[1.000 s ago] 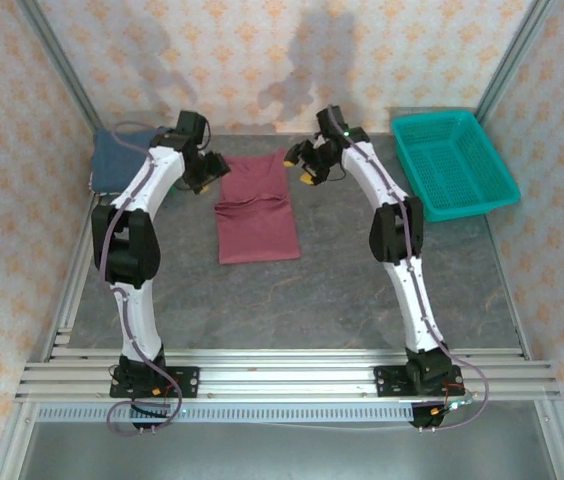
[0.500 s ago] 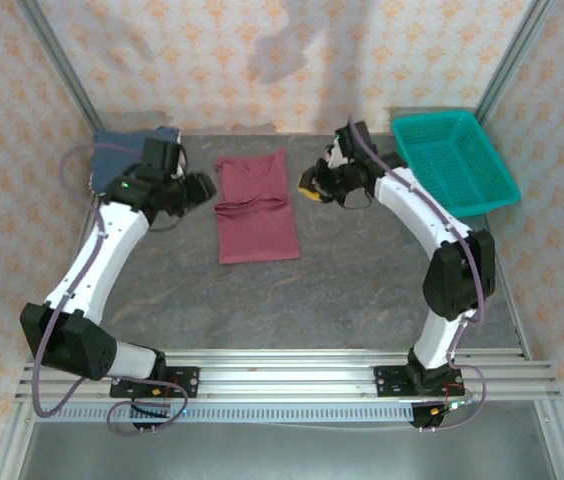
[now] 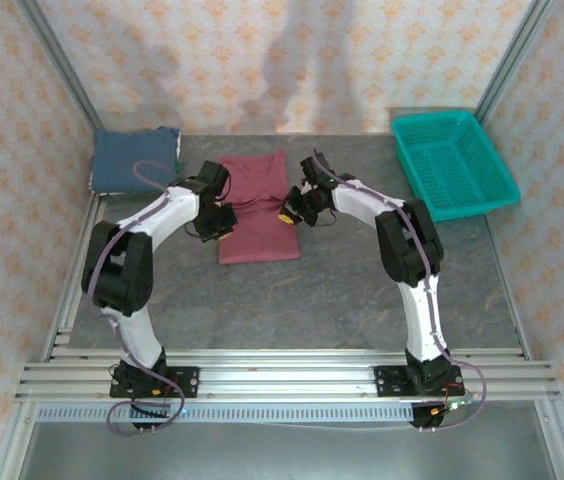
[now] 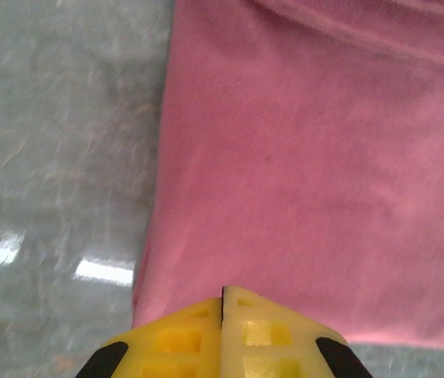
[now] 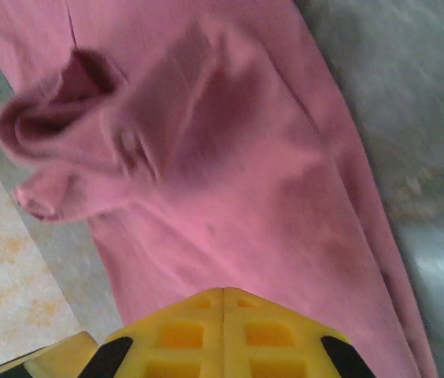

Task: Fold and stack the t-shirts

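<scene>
Maroon-red cloth t-shirt (image 3: 258,228), folded to a long rectangle with a rumpled ridge across its middle, lies flat at the centre of the far half of the grey worktop (image 3: 312,290). Left gripper (image 3: 218,220) sits at its left edge and right gripper (image 3: 289,213) at its right edge, each with yellow jaws pressed together over the cloth. Folded dark blue cloth t-shirt (image 3: 134,162) occupies the far left corner; teal plastic mesh basket (image 3: 454,165), the far right corner.

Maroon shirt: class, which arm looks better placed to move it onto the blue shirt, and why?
Probably left: the left tool sits at the maroon shirt's left edge, the side nearest the blue shirt.
</scene>
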You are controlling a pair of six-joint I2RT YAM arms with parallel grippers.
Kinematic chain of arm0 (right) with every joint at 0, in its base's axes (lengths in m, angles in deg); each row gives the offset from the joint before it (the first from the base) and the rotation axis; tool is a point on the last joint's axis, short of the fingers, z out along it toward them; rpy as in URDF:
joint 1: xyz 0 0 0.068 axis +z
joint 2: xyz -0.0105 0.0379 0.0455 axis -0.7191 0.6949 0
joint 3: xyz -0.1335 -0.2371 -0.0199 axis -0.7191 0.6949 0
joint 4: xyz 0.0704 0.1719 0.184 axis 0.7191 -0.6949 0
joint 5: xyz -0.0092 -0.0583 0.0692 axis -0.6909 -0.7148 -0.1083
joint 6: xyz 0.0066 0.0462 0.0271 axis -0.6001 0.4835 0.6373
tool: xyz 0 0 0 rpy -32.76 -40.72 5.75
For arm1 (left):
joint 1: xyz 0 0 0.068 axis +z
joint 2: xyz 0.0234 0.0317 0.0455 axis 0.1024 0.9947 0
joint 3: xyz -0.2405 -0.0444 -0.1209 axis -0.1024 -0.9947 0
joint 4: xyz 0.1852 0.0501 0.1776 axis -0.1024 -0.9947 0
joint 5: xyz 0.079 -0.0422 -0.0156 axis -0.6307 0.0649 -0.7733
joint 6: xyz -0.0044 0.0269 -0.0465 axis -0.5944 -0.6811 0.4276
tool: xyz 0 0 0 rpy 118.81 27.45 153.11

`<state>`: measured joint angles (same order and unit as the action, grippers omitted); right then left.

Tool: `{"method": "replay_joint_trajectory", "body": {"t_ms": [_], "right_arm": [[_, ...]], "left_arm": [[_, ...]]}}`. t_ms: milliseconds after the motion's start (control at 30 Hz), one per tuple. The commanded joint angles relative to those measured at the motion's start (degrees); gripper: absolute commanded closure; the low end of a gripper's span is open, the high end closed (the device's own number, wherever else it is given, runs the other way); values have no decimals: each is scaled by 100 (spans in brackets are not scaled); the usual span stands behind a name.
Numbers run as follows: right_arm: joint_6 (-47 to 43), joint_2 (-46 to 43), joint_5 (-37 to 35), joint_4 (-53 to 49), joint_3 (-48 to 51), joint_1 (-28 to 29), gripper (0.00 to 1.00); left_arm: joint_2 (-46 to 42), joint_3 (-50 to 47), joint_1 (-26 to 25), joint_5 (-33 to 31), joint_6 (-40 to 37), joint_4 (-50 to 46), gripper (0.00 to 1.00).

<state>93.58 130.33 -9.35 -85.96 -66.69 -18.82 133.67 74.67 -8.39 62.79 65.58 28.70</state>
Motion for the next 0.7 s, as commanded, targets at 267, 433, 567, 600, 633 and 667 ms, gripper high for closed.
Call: {"method": "replay_joint_trajectory", "body": {"t_ms": [267,433,567,600,633,667], "right_arm": [[1233,1211,-400,1293,-1450,-491,97],[1800,1255,-377,2208,-2001,-611,79],[1378,762,-158,1622,-1949,-554,65],[1229,483,-158,1512,-1608,-539,61],[1102,211,-176,1449,-1274,-521,58],[979,-136,-250,1261,-834,-508,55]], "left_arm": [[2148,2915,383,-707,-383,-632,97],[2389,4595,433,-1061,-364,-1017,91],[1814,4798,419,-796,-280,-1007,64],[1468,4443,399,-615,-250,-781,53],[1143,4055,376,-507,-228,-603,44],[763,3622,365,-434,-177,-505,40]]}}
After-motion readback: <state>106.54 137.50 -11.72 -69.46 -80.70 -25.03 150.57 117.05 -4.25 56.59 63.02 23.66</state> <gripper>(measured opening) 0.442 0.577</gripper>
